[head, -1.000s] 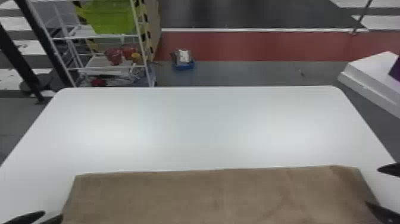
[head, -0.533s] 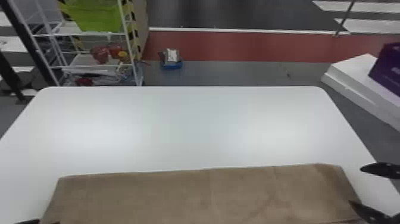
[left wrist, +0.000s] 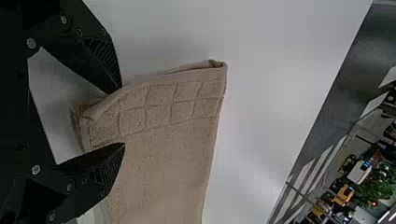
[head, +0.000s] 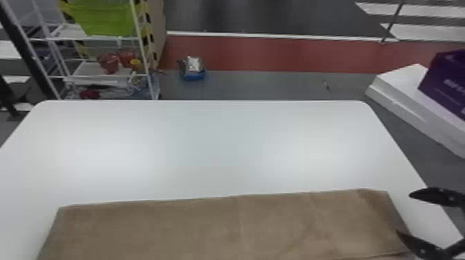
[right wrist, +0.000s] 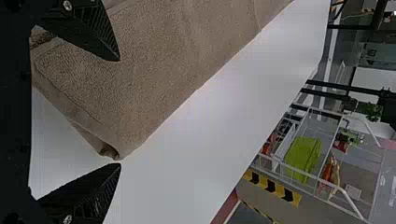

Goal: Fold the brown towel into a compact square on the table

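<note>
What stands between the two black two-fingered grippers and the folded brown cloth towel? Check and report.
Nothing visible stands in the way. The left gripper is open at the left end of the brown towel, the right gripper is open at its right end, and the towel lies on the white table.

Left gripper (left wrist: 122, 116), fingers parted; right gripper (head: 404, 214), fingers spread wide.

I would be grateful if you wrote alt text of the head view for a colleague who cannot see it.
A brown towel lies spread wide across the near part of a white table, with the open right gripper at its right end. Beyond the table, a green bin sits on a rack at left.
</note>
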You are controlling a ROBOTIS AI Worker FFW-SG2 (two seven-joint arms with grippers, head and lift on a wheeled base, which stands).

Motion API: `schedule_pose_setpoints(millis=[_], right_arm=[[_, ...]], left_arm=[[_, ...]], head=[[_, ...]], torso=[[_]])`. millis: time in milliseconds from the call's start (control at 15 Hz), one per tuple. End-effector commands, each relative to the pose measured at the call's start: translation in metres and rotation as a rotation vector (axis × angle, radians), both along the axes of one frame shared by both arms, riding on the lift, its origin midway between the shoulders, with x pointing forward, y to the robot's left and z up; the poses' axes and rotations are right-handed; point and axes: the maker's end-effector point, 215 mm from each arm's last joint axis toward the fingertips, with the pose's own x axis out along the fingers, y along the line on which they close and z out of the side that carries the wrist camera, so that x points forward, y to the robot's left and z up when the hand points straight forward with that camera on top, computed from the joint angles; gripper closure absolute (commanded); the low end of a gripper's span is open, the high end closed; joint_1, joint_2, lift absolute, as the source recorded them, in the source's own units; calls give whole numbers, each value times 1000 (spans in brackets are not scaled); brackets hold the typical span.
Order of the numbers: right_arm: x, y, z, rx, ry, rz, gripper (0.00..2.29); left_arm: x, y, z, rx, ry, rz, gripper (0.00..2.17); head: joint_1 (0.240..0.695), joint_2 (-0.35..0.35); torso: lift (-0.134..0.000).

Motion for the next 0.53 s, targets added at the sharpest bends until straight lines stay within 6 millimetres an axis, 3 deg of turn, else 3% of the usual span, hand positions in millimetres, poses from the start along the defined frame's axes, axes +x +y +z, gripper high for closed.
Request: schedule_pose_setpoints(millis=[0, 200, 467], right_arm=[[-1, 0, -1, 1, 3, 1, 70], [-1, -1, -2, 2, 3, 1, 70], [-1, 0, -3, 4, 6, 1, 70]], left_arm=[[3, -4, 5, -12, -11, -14, 1079], [7, -9, 10, -27, -27, -33, 1892], [14, -1, 16, -15, -45, -23, 1912]], head=[[695, -64], [695, -75], [695, -83]], torso=[[-134], [-134], [-134]])
